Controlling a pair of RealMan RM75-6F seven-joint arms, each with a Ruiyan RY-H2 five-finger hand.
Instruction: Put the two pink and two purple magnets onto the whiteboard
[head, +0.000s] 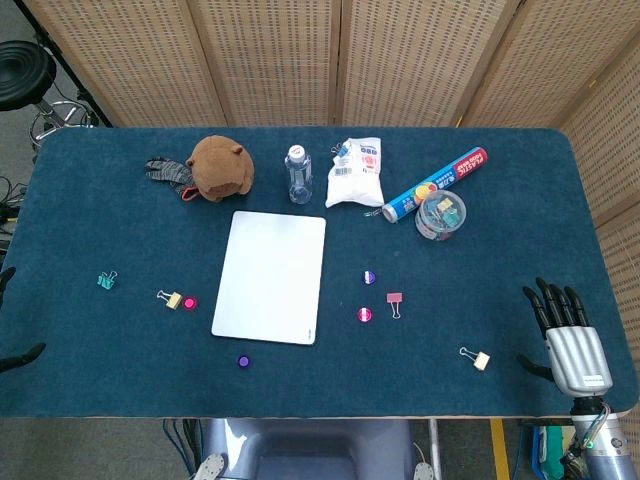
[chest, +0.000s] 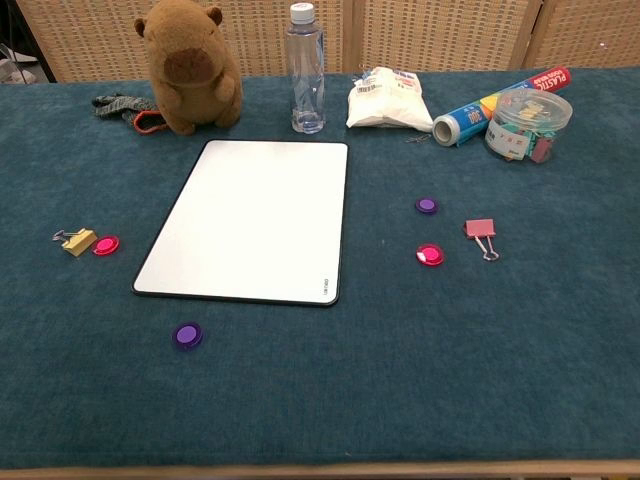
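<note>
The right hand (head: 567, 330) hovers at the table's (head: 520, 210) near right edge, fingers spread and holding nothing. Only dark fingertips of the left hand (head: 12, 355) show at the left edge (its state cannot be told). The whiteboard (head: 270, 277) lies bare, well left of the right hand. Between them sit a pink magnet (head: 364, 314) and a purple magnet (head: 369, 277). Just off the board's left and near edges lie a second pink magnet (head: 189, 303) and second purple magnet (head: 243, 361), nearer the left hand.

Right hand (head: 567, 335) flat, fingers spread; left fingertips (head: 15, 355) barely visible
</note>
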